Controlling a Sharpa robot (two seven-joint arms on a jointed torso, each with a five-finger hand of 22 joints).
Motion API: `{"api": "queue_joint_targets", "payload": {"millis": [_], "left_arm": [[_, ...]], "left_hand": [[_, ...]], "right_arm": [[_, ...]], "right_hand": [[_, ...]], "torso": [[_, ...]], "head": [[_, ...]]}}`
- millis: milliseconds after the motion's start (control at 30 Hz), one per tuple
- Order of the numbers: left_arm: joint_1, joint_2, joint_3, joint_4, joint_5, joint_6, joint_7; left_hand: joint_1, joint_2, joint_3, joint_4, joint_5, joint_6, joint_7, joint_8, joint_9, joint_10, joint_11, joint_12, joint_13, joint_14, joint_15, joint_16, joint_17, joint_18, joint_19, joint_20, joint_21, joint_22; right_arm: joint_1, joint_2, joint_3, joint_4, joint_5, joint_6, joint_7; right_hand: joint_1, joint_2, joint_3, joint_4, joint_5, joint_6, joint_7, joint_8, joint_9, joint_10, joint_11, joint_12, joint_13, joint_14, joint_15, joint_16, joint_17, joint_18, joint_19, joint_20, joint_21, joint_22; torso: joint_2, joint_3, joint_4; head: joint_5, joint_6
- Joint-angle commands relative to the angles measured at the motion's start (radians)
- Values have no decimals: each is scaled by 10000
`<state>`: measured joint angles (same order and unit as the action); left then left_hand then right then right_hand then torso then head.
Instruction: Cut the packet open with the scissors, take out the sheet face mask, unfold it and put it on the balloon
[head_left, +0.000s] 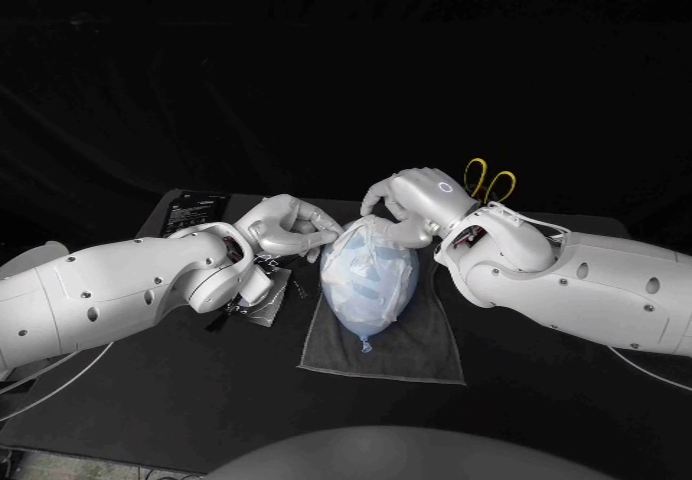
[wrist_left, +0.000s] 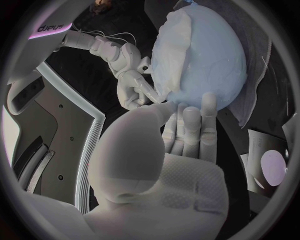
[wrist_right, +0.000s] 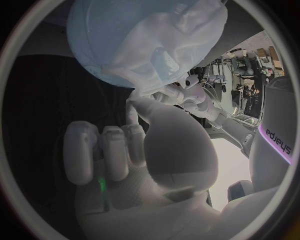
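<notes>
Sheet face mask (head_left: 368, 262) draped over the balloon (head_left: 372, 318).
My right hand (head_left: 411, 205) pinches its edge; my left hand (head_left: 296, 228) lays fingers against the balloon (whether they grip, I cannot tell).

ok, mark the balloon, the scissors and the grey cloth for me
balloon (head_left: 364, 312), head view, pale blue lower body above the knot.
scissors (head_left: 486, 186), head view, where the yellow handle loops meet.
grey cloth (head_left: 415, 356), head view, bare part near its front edge.
</notes>
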<state>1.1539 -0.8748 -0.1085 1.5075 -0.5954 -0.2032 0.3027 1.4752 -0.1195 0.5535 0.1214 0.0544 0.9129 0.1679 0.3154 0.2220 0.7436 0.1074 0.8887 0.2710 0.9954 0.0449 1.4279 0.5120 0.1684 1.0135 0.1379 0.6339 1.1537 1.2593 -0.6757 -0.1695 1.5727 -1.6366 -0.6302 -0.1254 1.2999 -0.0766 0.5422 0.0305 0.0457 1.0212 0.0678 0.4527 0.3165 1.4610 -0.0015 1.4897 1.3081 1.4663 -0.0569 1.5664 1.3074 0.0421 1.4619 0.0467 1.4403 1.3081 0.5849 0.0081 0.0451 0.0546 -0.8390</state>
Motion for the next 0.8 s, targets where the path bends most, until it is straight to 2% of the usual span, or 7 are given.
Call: {"api": "queue_joint_targets", "payload": {"millis": [33,467,567,600,633,667,800], "left_arm": [[1,-34,2,-6,709,420,-29],[5,-318,15,95,1815,1033,325],[6,-359,18,134,1938,1041,414],[6,-377,18,150,1959,1011,450],[7,-388,19,161,1941,975,476],[7,-398,19,171,1902,936,497],[9,-429,22,223,1413,654,579]], "left_hand": [[-2,164,88,19,-49,142,-26,7,28,-71,-15,42,8,95,-10,65,20,149,49,-19,71,19],[-168,180,101,108,-50,196,-62,47,72,-95,-27,83,14,240,-16,140,263,148,40,-18,83,39],[-594,61,-93,396,-52,209,-104,69,104,-111,-5,122,26,275,17,198,306,139,32,12,55,23],[-917,-40,-279,642,-52,214,-138,80,125,-115,-2,162,41,305,29,233,350,143,34,31,17,-8],[-1312,-353,-599,883,-48,199,-111,73,131,-127,27,198,60,339,49,258,402,142,40,44,-12,-34],[-1384,-423,-681,937,-53,205,-133,77,137,-129,15,219,70,343,47,266,406,143,44,50,-25,-47],[-1714,-1356,-1637,1137,-55,353,-207,184,258,-31,-108,544,233,769,-52,439,1074,164,152,1,-89,-133]], "right_arm": [[11,28,12,-20,-52,191,-106],[11,30,12,39,134,-260,117],[11,27,12,70,178,-360,173],[11,27,12,83,196,-404,195],[10,27,12,102,216,-459,221],[10,27,12,112,225,-489,233],[10,33,12,134,273,-600,265]], "right_hand": [[38,74,63,10,29,82,-21,45,-1,544,-52,27,1844,1045,-97,44,2634,-136,584,-61,-46,2252],[36,75,64,11,29,71,-19,56,7,554,-50,40,1859,1045,-96,44,2634,-142,593,-61,-20,2259],[36,75,64,11,29,71,-19,56,7,554,-50,40,1859,1045,-96,44,2634,-142,593,-61,-20,2259],[36,75,64,11,29,71,-19,56,7,554,-50,40,1859,1045,-96,44,2634,-142,593,-61,-20,2259],[35,75,64,11,29,68,-17,61,11,563,-49,52,1872,1045,-97,44,2634,-147,602,-61,3,2265],[35,75,64,11,29,68,-17,61,11,563,-49,52,1872,1045,-97,44,2634,-147,602,-61,3,2265],[35,74,64,10,29,67,-17,64,13,569,-49,61,1882,1045,-97,44,2634,-149,605,-61,14,2268]], "torso": [[-1,3,1],[0,2,1],[-3,3,-5],[-1,4,-3],[-1,5,-2],[-1,5,-2],[-6,6,5]], "head": [[-19,13],[-42,34],[-41,33],[-40,31],[-35,25],[-35,25],[-43,31]]}}
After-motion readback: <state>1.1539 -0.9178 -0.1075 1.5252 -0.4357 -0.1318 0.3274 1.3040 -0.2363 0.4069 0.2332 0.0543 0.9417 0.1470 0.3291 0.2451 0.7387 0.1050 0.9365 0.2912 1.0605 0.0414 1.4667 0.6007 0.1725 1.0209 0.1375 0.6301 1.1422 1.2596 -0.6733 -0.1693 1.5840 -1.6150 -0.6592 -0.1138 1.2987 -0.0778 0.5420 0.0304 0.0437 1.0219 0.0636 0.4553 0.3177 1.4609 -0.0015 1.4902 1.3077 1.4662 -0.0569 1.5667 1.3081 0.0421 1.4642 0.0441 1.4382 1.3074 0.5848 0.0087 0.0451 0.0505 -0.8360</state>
